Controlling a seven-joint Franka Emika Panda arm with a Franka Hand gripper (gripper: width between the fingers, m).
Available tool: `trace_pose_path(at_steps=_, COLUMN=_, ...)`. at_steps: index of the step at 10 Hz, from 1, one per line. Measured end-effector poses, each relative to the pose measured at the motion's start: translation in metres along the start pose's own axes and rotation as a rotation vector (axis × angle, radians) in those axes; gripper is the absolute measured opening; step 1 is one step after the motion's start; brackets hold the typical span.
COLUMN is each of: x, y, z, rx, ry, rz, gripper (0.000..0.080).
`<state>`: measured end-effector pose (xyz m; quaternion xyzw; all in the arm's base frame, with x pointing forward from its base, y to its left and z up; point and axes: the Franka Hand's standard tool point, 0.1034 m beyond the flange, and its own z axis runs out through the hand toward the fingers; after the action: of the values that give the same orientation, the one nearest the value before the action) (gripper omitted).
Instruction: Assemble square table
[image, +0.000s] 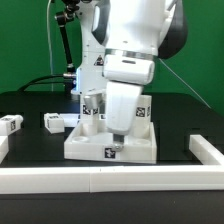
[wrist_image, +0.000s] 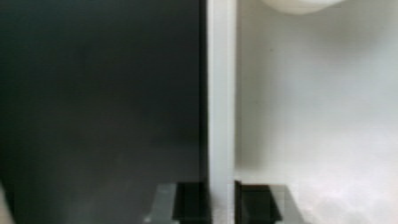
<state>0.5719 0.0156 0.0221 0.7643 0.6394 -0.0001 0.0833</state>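
**Ana:** Since the gripper is pinched almost shut on the raised rim of the square table slab, which step would an observer say is in hand?

**Ben:** Most likely shifting the slab into place, about halfway through the assembly. The rim runs straight between the fingers. The white recessed face lies on one side of the gripper and the dark desk on the other.

**Ana:** And what does the next move call for?

**Ben:** Probably a slow slide or turn with the slab kept flat on the desk. A pinch that thin on an edge could slip, or tip the slab if it were lifted.

**Ana:** What else is around?

**Ben:** Closest in, a tagged leg stands just beside the gripper. What looks like a second tagged leg stands on its other side. Both appear to sit in the slab. Farther out lies a loose leg, and a farther loose leg rests well apart from the gripper.

**Ana:** Does anything stand in the way?

**Ben:** The border wall runs near the slab's gripped edge and limits travel that way. The two nearest legs crowd the gripper, and the arm hides the slab's far part.
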Motion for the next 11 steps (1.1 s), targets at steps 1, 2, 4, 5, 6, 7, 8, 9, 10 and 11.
trace_pose_path(at_steps=1, x=0.016, y=0.009, z=-0.001, rx=-0.007, ry=0.008, rz=-0.014, gripper=0.0061)
trace_pose_path(at_steps=2, x=0.029, y=0.015, z=-0.003, rx=-0.018, ry=0.019, rz=-0.028, gripper=0.0061)
trace_pose_path(at_steps=4, x=0.031, y=0.016, z=-0.003, rx=-0.020, ry=0.023, rz=-0.028, gripper=0.0061)
trace_pose_path(at_steps=5, x=0.030, y=0.017, z=-0.003, rx=-0.020, ry=0.023, rz=-0.024, gripper=0.0061)
trace_pose_path(at_steps=6, x=0.030, y=0.017, z=-0.003, rx=-0.020, ry=0.023, rz=-0.023, gripper=0.0061)
trace_pose_path(at_steps=7, x=0.030, y=0.017, z=-0.003, rx=-0.019, ry=0.023, rz=-0.022, gripper=0.0061)
trace_pose_path(at_steps=8, x=0.037, y=0.020, z=-0.003, rx=-0.008, ry=0.020, rz=-0.034, gripper=0.0061)
trace_pose_path(at_steps=9, x=0.047, y=0.028, z=-0.004, rx=-0.012, ry=0.020, rz=-0.057, gripper=0.0061)
trace_pose_path(at_steps=10, x=0.053, y=0.035, z=-0.004, rx=-0.021, ry=0.026, rz=-0.066, gripper=0.0061)
trace_pose_path(at_steps=11, x=0.061, y=0.037, z=-0.005, rx=-0.027, ry=0.030, rz=-0.076, gripper=0.0061)
